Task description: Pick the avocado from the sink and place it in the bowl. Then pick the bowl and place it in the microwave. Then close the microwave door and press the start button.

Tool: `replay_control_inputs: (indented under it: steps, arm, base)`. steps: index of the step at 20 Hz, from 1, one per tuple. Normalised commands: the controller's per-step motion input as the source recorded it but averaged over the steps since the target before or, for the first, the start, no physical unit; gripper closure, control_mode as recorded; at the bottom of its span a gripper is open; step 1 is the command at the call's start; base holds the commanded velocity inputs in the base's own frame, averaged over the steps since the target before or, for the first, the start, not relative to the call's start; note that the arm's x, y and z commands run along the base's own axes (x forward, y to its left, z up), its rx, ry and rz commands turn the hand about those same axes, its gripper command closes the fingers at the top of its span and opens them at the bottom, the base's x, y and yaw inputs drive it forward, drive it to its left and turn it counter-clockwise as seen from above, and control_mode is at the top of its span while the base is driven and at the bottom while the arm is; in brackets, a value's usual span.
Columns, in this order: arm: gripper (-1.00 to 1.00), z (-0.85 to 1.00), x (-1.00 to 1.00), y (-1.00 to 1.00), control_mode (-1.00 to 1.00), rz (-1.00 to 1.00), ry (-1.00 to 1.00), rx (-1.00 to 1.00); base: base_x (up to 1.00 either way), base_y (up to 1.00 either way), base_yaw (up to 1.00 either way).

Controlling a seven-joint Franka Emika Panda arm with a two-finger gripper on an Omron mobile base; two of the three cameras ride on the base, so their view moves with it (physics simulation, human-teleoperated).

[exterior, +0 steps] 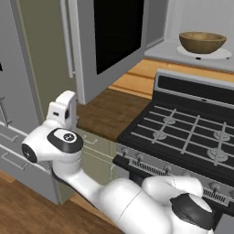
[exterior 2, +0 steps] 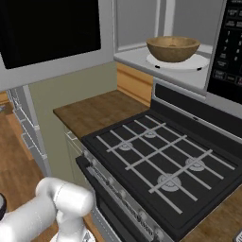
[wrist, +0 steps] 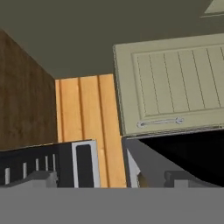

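The wide brown wooden bowl sits on the white round turntable plate inside the grey steel microwave, above the black gas stove with its grey grates, and its rim hides whatever lies within, so I cannot tell whether the avocado is in it. The grey-framed microwave door with its large black window stands swung wide open over the dark wooden counter, its top cut off by the frame. My gripper is open and empty, its fingertips barely showing at the bottom of the hand view, facing a beige panelled cabinet door.
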Motion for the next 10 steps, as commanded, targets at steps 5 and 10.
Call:
replay_control_inputs:
  steps: [5,10]
  arm:
    - [-1.0,0.0,0.28,0.03,-1.0,-0.13,-0.08,0.0]
    - [-1.0,0.19,0.12,0.0,-1.0,-0.13,-0.16,0.0]
  base:
    - [0.0,0.0,0.0]
    - [0.0,0.0,0.0]
